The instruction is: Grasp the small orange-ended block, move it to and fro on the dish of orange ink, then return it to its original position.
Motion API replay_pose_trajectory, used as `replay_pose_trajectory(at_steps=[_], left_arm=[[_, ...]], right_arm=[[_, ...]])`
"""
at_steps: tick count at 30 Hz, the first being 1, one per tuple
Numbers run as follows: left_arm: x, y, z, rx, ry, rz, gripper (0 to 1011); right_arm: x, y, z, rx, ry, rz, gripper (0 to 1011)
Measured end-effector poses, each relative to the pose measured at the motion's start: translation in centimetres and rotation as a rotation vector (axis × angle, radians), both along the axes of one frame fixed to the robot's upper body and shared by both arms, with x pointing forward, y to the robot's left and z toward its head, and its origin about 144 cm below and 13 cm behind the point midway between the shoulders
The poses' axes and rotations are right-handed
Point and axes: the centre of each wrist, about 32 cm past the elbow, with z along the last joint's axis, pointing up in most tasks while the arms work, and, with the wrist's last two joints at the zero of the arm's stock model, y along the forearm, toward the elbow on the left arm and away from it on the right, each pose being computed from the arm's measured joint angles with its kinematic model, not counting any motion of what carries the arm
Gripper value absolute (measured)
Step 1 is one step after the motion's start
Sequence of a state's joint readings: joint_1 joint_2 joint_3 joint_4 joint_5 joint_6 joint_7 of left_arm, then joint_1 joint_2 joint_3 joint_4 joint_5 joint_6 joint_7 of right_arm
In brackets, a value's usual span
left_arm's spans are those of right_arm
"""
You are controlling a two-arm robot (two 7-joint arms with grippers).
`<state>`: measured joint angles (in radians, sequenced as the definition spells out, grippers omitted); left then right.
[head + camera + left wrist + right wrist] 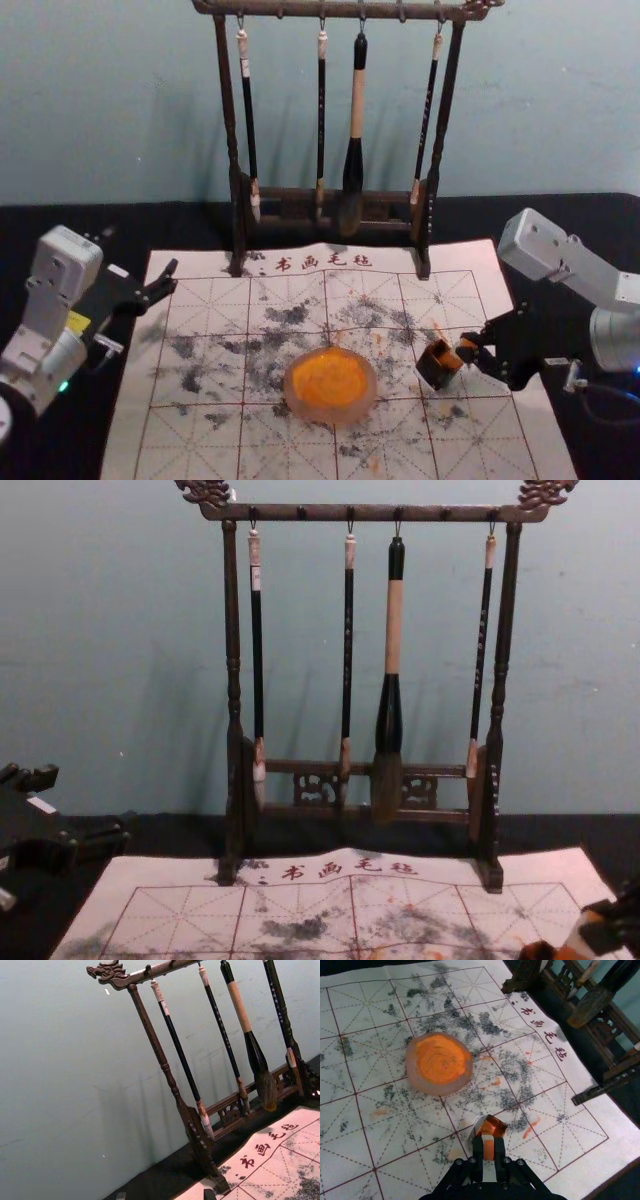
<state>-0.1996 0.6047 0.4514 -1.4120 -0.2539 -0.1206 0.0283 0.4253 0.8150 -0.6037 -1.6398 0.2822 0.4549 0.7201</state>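
in the head view, the right claw (474,348) is to the right of the orange dish (350,412), by a little dark box (436,368); the right wrist view shows it pinching the small block (488,1149). the left claw (142,254) is left of the dish, and the chest view shows it wide.

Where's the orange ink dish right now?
In the head view, the ink dish sits near the middle of the mat, left of the orange-ended block held by the right gripper.
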Motion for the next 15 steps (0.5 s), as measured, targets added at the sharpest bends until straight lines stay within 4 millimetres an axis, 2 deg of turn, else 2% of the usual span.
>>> replay_pose_trajectory(at_steps=[15], left_arm=[[0.0, 0.0, 0.0, 0.0, 0.0, 0.0, 1001]], right_arm=[[0.34, 0.86, -0.34, -0.013, 0.015, 0.034, 107]])
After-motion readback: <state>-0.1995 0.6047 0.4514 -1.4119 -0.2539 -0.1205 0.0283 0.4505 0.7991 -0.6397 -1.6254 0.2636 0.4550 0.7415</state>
